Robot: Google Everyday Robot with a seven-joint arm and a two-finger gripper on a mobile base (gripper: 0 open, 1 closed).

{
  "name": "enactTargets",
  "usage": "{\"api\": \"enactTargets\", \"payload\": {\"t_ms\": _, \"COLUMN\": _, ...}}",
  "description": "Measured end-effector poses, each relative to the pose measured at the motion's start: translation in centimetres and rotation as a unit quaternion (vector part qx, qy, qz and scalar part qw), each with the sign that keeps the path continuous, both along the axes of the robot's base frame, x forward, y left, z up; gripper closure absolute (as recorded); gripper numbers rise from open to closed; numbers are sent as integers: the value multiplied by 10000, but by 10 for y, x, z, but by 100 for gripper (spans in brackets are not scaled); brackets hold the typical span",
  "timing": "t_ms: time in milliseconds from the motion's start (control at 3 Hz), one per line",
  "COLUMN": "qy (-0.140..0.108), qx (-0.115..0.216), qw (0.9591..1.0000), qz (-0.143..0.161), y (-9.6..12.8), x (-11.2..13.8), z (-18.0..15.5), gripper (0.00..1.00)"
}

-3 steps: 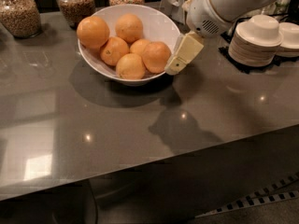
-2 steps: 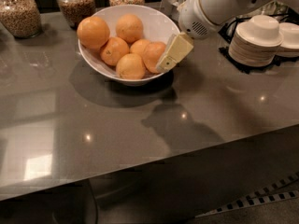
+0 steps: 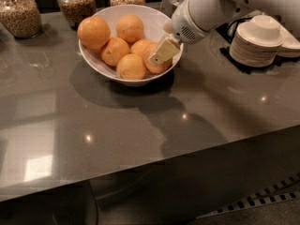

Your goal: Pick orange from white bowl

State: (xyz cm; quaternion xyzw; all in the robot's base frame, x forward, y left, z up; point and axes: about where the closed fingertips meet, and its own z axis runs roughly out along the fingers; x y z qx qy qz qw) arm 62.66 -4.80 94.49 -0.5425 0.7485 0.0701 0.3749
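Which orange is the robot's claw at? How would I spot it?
Find the big white bowl on the grey counter. Look at its side nearest the stacked dishes. The orange there is the only one partly hidden behind the claw.

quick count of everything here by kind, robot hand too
oranges: 6
white bowl: 1
glass jars: 3
stacks of white dishes: 2
hand: 1, low over the bowl's right side
total: 13
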Motion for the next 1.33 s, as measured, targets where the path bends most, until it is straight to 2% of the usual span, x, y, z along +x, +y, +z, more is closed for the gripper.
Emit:
{"api": "enactTargets", "payload": {"t_ms": 667, "qy": 297, "qx": 138, "qw": 9994, "qz": -81, "y": 6, "x": 4, "z": -24, "gripper": 27}}
{"api": "enactTargets", "payload": {"t_ms": 1333, "qy": 319, "qx": 44, "qw": 9992, "qz": -234, "y": 1, "x": 20, "z": -47, "gripper": 27}}
